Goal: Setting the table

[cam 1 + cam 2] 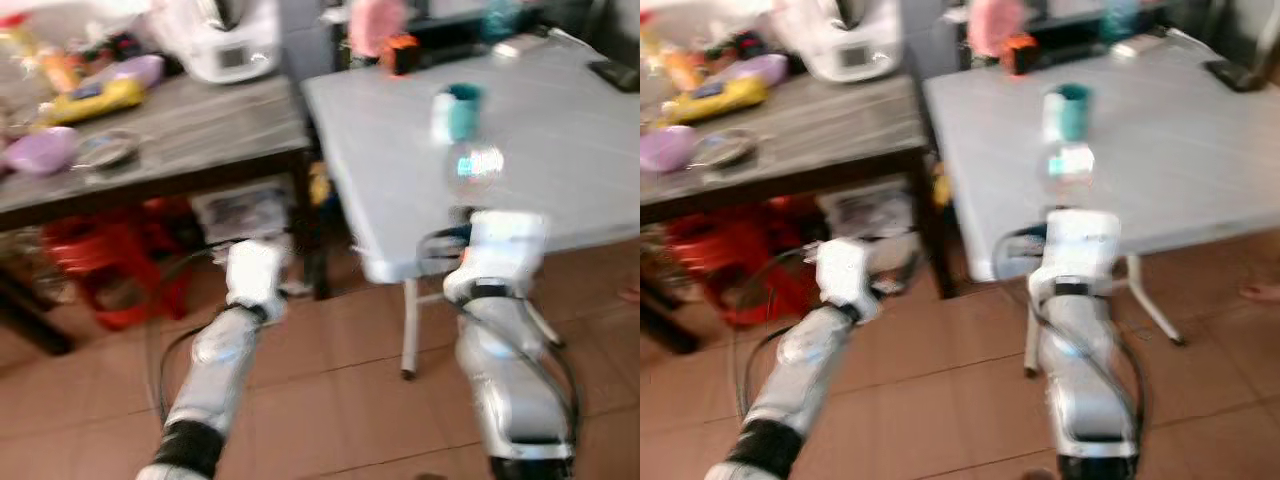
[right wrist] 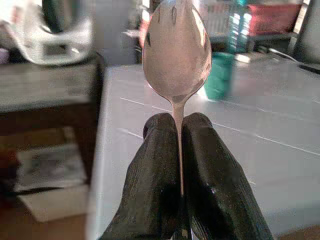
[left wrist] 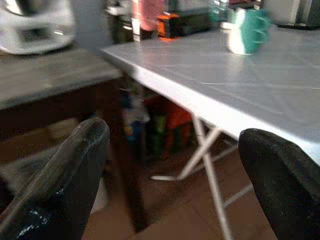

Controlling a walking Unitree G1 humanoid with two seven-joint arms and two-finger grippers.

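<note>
While both arms reach forward, the right gripper (image 2: 179, 150) extends over the near edge of the white table (image 1: 560, 150), its 2 fingers clamped on a spoon (image 2: 176, 50) with the bowl upright. The left gripper (image 3: 175, 175) hangs spread wide before the table's near corner. A teal mug (image 1: 460, 110) stands mid-table. The wrist view resolves the spoon; the eye views blur it.

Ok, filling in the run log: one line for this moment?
right end effector shut on spoon | left end effector open | white table ahead | teal mug on it
</note>
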